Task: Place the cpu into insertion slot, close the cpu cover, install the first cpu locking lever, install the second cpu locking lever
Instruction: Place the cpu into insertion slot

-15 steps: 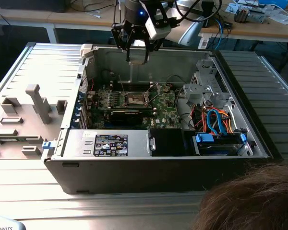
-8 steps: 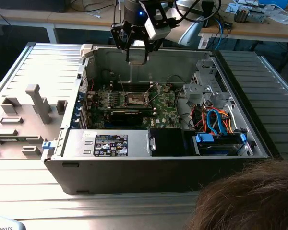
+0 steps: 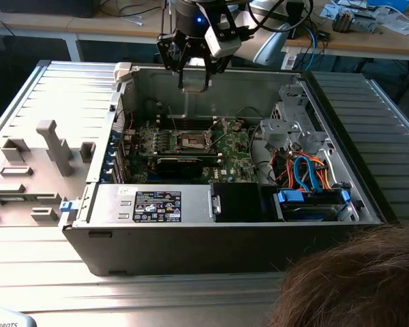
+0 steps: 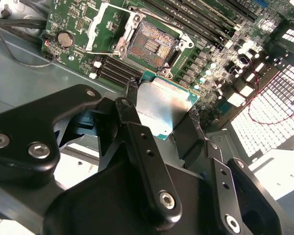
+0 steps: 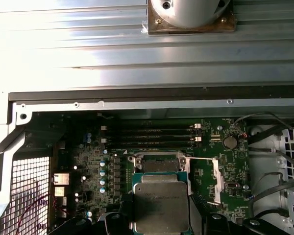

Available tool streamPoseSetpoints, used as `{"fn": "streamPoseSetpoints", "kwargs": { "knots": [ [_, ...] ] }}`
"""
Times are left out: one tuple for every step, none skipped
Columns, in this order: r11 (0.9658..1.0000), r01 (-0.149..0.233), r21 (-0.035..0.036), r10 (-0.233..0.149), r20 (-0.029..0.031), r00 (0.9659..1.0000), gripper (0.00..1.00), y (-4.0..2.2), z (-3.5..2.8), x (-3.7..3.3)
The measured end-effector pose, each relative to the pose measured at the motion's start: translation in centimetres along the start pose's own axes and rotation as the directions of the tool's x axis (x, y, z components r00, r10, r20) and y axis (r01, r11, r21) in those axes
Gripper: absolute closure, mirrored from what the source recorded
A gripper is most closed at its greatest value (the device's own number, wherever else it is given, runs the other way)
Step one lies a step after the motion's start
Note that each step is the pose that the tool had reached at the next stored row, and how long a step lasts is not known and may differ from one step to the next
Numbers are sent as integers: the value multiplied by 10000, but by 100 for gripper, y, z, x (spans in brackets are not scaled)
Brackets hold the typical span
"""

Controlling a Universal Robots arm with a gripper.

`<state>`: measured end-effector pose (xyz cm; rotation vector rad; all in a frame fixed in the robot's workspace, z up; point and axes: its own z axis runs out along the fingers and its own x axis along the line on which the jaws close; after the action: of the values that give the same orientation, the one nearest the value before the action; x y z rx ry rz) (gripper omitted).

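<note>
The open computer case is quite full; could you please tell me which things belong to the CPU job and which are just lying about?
Job: gripper, shut on the cpu; insertion slot, uncovered; cpu cover, swung open.
Lying about: memory slots; coin battery; black card; blue and orange cables; grey blocks beside the case.

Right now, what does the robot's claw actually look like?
The gripper is matte black: flat jointed bars pinned with silver screws, narrowing into two fingers. In the exterior view a blue light glows on its body, a white block is mounted beside it, and dark cables trail away.
</note>
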<state>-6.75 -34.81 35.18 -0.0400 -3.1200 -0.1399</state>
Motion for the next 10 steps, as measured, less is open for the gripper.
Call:
{"fn": "streamPoseSetpoints", "kwargs": {
  "knots": [
    [10000,1,0,-1,0,10000,46,0,1,1],
    [10000,0,0,0,0,10000,46,0,3,3],
    [10000,0,0,0,0,10000,46,0,4,4],
    [10000,1,-1,-1,1,10000,46,-1,6,5],
    [10000,0,-1,0,0,10000,46,-1,8,6],
    [10000,0,-1,0,0,10000,46,-1,10,7],
    [10000,0,-1,0,0,10000,46,-1,12,7],
    [10000,1,-1,-1,0,10000,46,-1,13,7],
    [10000,0,-1,0,0,10000,46,-2,16,8],
    [10000,0,-1,0,0,10000,46,-2,18,9]
  ]
}}
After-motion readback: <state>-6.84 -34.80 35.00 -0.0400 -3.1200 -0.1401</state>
